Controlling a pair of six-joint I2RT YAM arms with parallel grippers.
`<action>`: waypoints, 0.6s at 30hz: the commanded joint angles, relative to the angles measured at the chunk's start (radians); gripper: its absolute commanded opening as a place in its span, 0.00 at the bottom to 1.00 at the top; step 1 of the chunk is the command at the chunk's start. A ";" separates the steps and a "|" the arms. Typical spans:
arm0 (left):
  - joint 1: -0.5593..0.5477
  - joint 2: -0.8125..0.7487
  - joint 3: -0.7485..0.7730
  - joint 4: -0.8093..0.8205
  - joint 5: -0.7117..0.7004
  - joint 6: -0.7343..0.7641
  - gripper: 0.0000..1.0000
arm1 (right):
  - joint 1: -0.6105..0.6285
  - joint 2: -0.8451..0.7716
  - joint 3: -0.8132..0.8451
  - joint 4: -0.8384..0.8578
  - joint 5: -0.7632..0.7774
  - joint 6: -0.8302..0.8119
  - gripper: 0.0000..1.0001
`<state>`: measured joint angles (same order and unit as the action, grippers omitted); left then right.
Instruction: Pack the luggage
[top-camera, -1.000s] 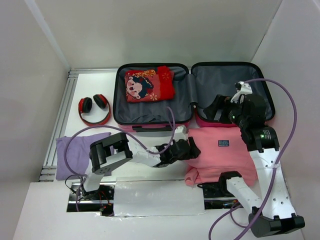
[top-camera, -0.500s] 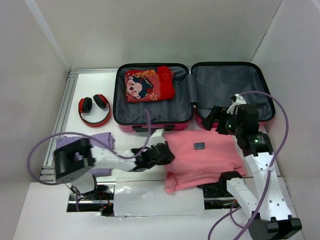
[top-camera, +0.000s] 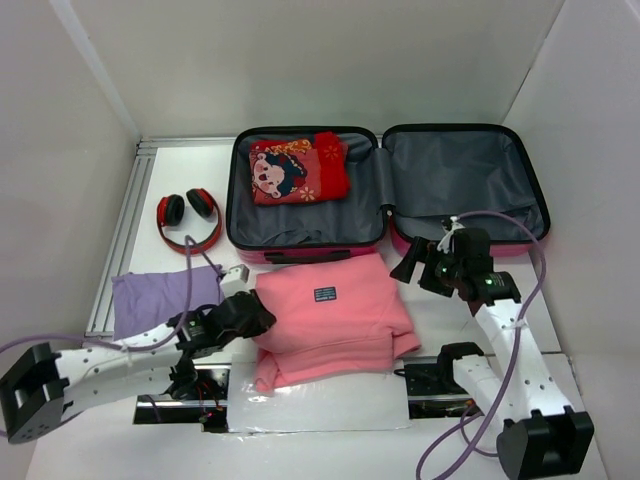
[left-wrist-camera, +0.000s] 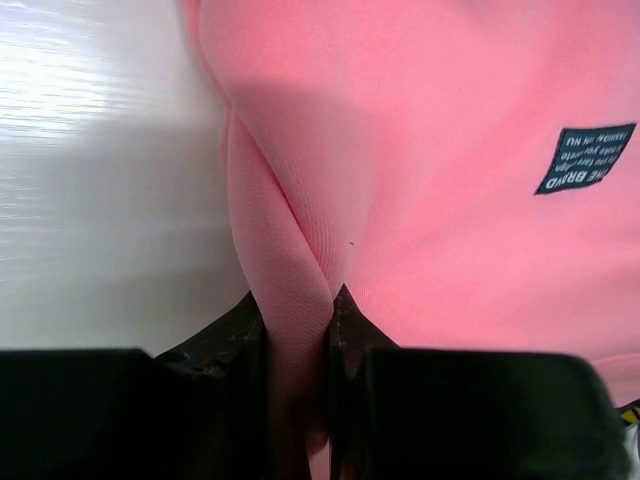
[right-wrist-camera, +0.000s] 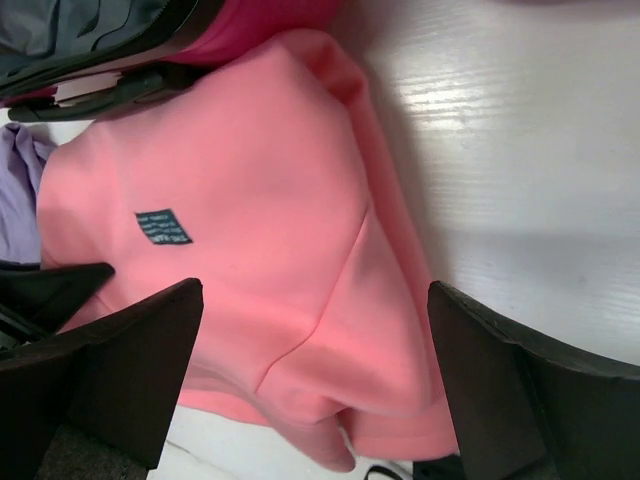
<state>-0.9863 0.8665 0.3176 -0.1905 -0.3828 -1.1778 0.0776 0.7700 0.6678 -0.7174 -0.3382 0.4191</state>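
- Your left hand pinches a soft ridge of the pink knit sweatshirt — clamped tight.
- Your right hand hangs spread wide above it.
- The hard-shell luggage lies open, grey-lined.

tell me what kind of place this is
Likely a robot lab test booth, not a home: white walls box in the table, two arms are bolted at its edge, and the open luggage, headphones and pink sweatshirt look staged.

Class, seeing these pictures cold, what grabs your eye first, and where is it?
The big pink sweatshirt lies in front of the open luggage, a fold of its left edge pinched in the left gripper. Inside the luggage's left half sits a folded red cartoon-print cloth; red headphones lie left of the luggage.
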 joint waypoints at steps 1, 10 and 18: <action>0.070 -0.105 -0.038 -0.095 0.039 0.070 0.00 | 0.036 0.037 -0.031 0.139 -0.025 0.050 1.00; 0.219 -0.048 -0.012 -0.093 0.203 0.205 0.12 | 0.201 0.146 -0.212 0.297 0.034 0.127 1.00; 0.239 0.091 0.023 -0.093 0.232 0.199 0.69 | 0.251 0.155 -0.336 0.418 0.018 0.158 1.00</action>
<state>-0.7567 0.9218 0.3374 -0.2428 -0.1669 -0.9936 0.3107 0.9188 0.3580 -0.3992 -0.3317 0.5610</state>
